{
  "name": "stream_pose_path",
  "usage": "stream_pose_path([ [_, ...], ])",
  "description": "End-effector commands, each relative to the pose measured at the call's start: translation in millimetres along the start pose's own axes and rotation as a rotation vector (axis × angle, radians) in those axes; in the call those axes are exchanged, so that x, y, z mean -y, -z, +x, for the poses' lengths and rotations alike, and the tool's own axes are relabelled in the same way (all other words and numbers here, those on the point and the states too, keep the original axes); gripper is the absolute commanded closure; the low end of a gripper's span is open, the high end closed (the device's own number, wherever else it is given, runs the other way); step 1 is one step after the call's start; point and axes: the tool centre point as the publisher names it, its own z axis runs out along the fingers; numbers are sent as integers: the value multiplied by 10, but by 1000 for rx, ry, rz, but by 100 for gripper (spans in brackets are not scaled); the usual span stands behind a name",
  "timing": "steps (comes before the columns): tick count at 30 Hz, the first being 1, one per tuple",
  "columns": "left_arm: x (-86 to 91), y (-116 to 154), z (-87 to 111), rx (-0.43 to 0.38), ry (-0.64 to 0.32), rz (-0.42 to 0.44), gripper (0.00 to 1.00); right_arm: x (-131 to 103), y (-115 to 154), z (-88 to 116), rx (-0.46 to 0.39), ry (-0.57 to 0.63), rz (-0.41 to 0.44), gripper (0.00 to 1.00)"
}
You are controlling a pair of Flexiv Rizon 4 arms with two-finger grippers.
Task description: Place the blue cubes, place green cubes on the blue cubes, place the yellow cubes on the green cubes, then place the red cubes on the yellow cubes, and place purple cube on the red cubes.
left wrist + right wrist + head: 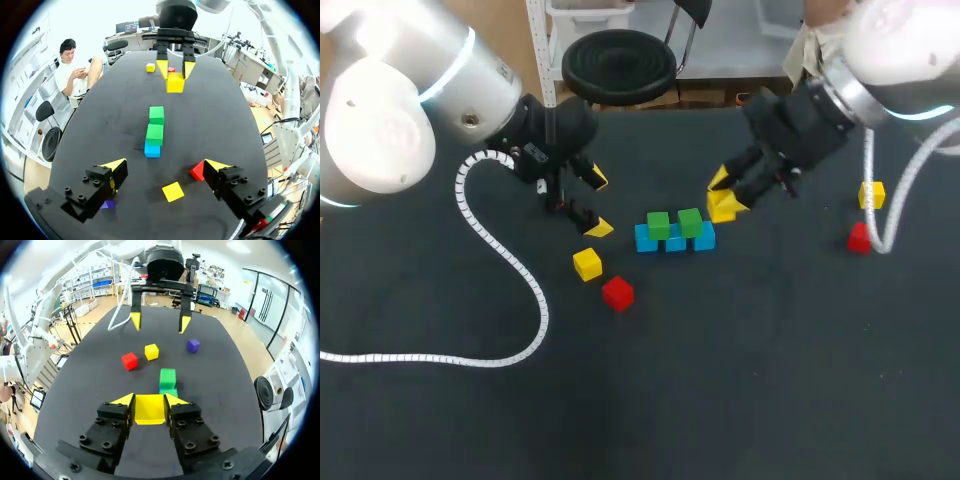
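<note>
Yellow cube [150, 411] is clamped between the fingers of the right hand [149, 401], just beside the green cubes [658, 224] (its likely seat) — the left hand [598, 203] stands wide open, empty, leaving room.

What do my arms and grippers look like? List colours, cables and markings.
The left arm and right arm are glossy white and rounded, each with a light-blue ring. A white spiral-wrapped cable runs from each. The left gripper and right gripper are black bolted blocks with yellow wedge tips.
</note>
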Motion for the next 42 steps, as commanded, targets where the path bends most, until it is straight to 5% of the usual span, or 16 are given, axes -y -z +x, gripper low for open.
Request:
stream_pose_path([
  [1, -2, 2, 9, 2, -2, 0, 0, 177, -65, -41, -10, -2, -42, 100],
  [22, -2, 2, 9, 2, -2, 0, 0, 177, -65, -41, -10, -2, -42, 100],
  [30, -2, 2, 9, 2, -2, 0, 0, 238, -298, -92, 20, -72, 46, 100],
  [42, -2, 2, 9, 2, -2, 0, 0, 389, -417, -227, -28, -55, -4, 100],
])
